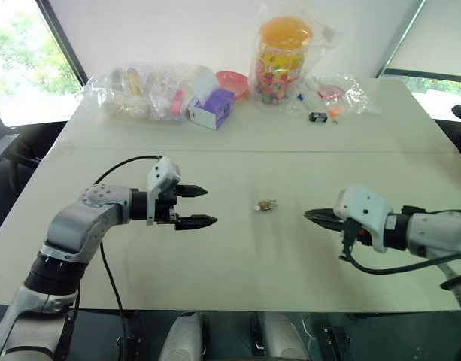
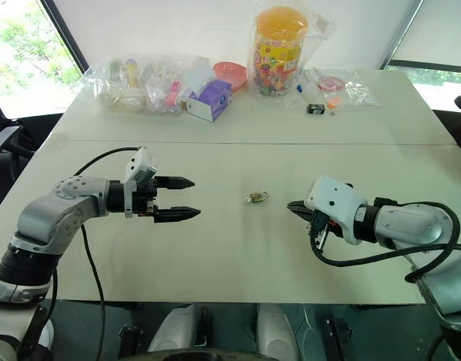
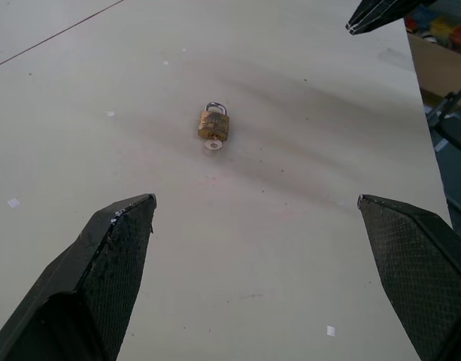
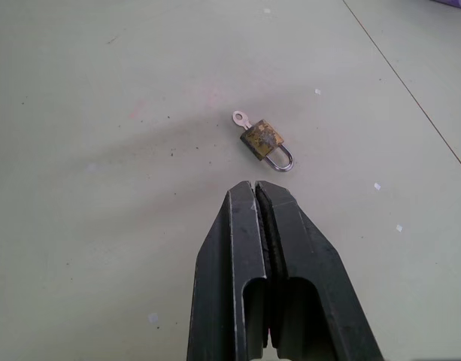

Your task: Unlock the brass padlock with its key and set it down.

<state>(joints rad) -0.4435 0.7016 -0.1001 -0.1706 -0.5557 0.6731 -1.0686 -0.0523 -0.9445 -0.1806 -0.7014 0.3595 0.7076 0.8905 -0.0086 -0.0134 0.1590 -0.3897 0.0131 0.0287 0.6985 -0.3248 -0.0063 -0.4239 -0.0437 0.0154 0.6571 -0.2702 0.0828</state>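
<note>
The brass padlock (image 1: 266,204) lies flat on the bench (image 1: 238,256), its key (image 4: 239,117) in it, between both tools. The left tool (image 1: 198,206), at its 9 o'clock, gapes wide, empty. The right tool (image 1: 313,215), at 3 o'clock, is pressed together, holding nothing.

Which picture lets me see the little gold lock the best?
The right wrist view: the brass padlock lies flat on the table, close, its silvery shackle and the key in its bottom plain. The left wrist view shows it a bit smaller, between the left gripper's open fingers. Both eye views show a tiny golden speck.
</note>
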